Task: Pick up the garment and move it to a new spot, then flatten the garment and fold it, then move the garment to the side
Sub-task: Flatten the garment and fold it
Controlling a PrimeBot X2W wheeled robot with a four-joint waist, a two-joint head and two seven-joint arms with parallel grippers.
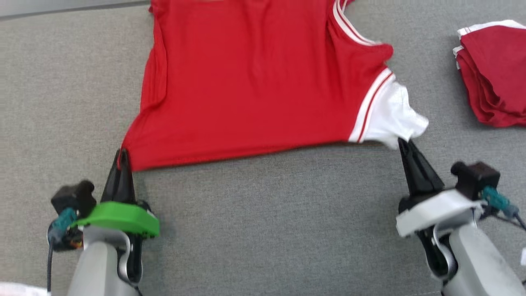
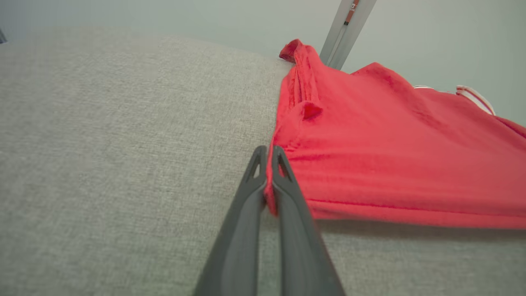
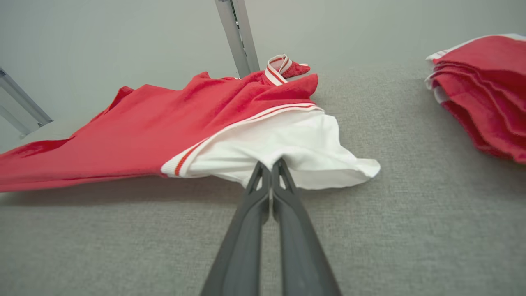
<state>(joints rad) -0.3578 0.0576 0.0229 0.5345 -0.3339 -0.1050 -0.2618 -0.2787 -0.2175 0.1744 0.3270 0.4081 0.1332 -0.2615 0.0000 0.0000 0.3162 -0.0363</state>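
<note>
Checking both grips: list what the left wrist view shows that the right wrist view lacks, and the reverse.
Left wrist view, not right: the left gripper shut on the garment at its red corner. Right wrist view, not left: the right gripper shut on the white sleeve, plus a stack of folded garments. Both: the red garment on the grey surface, a metal post behind.

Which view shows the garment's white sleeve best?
The right wrist view: the white sleeve lies mid-frame, with the right gripper shut on its edge. The head view shows it smaller, at the right corner of the garment. The left wrist view faces the red hem corner.
</note>
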